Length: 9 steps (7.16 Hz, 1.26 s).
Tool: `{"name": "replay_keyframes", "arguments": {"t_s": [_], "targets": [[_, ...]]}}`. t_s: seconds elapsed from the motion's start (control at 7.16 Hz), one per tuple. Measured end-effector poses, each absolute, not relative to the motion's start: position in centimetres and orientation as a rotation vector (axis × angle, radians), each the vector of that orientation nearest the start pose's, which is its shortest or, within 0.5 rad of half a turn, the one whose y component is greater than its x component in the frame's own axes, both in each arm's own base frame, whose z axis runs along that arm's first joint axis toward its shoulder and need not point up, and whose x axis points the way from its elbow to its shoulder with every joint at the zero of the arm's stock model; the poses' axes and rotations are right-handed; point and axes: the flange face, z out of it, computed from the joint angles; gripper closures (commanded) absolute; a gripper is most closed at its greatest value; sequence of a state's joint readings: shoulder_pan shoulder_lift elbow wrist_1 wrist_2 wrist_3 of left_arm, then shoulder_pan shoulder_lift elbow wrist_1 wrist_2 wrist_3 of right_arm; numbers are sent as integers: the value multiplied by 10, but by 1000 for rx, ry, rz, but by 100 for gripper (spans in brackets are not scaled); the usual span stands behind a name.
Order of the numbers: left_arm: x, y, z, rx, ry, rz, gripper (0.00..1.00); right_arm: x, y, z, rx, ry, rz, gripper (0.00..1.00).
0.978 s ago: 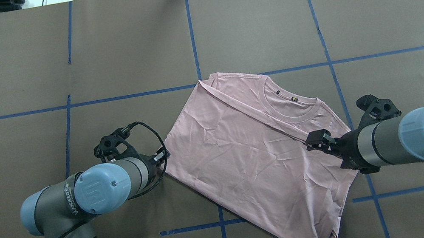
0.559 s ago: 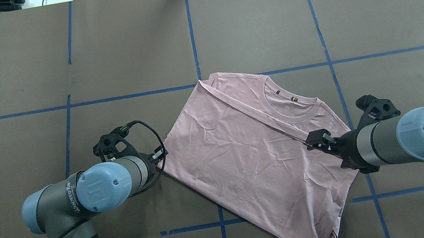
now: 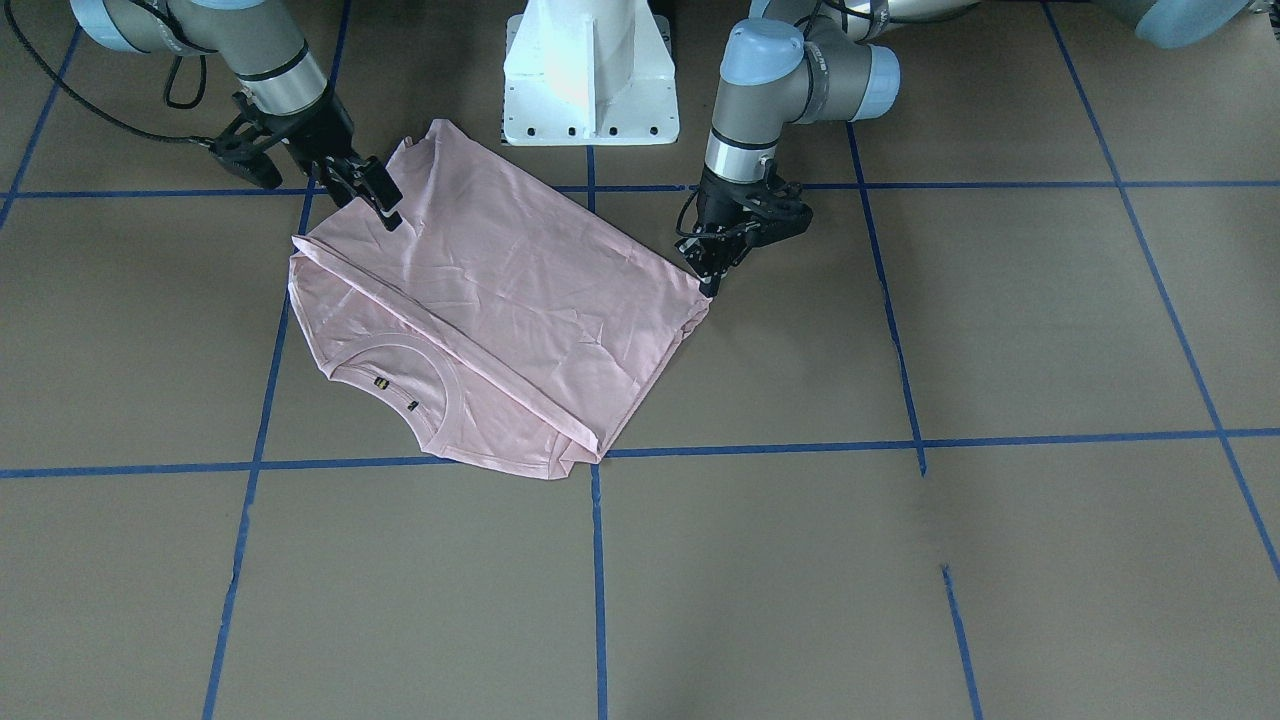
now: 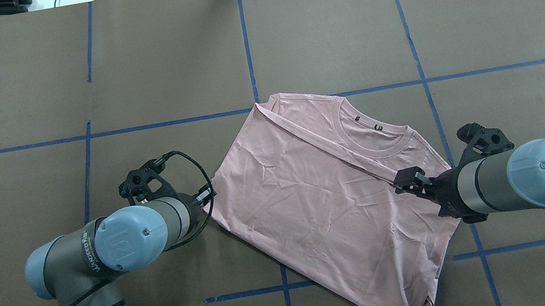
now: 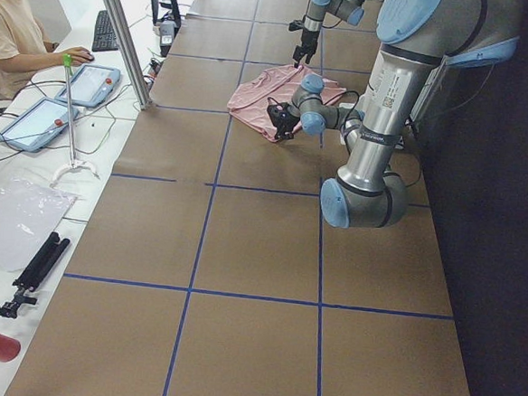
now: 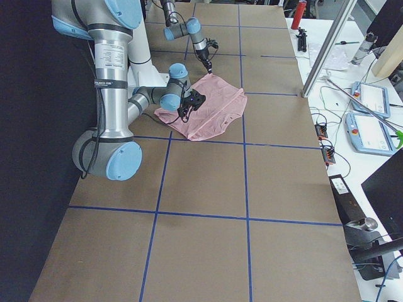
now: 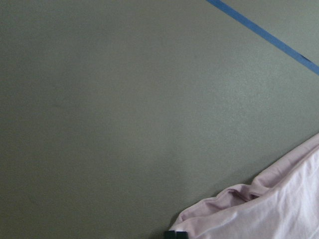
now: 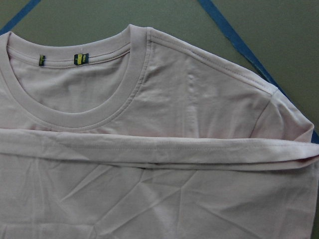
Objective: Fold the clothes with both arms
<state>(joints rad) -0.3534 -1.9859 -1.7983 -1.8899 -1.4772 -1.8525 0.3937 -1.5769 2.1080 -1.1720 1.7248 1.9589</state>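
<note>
The pale pink T-shirt (image 4: 313, 196) lies partly folded on the brown table, front side up, collar (image 4: 374, 130) at the far right. No print shows. My left gripper (image 4: 208, 193) is at the shirt's left corner, shut on it; the left wrist view shows bunched cloth (image 7: 269, 209) at one black fingertip. From the front it (image 3: 712, 282) touches that corner. My right gripper (image 4: 408, 178) sits low over the right end of the fold edge and looks open. The right wrist view shows the collar and a folded layer of cloth (image 8: 174, 189) below it.
The white pedestal base (image 3: 590, 70) stands right behind the shirt's near hem. Blue tape lines (image 4: 246, 46) grid the table. An operator (image 5: 14, 17) sits beyond the table's far edge, with tablets and tools on the side bench.
My left arm has shifted slightly left and away from the shirt's middle. The shirt's outline and my right arm are almost unchanged.
</note>
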Motion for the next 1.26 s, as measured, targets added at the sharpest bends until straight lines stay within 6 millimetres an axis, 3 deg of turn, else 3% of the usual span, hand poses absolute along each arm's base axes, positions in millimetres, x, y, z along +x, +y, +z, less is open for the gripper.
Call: {"name": "replay_keyframes", "arguments": {"t_s": [0.28,0.56,0.7,0.98,1.26], "targets": [[511,-386,295,202,953,-605,100,-392,-292,369,-142,-945,653,0],[473,-459,301,329,906,-587,100,-392,-292,368,-145,-948,652,0],[466,-502,294,376,901,-606,100,-391,-292,367,-147,-949,651,0],[485,-584,296,426,913,-661,100,-390,-292,366,-147,-952,653,0],[503,-651,307,450,904,-704,74,-392,-294,357,-143,-970,652,0]]}}
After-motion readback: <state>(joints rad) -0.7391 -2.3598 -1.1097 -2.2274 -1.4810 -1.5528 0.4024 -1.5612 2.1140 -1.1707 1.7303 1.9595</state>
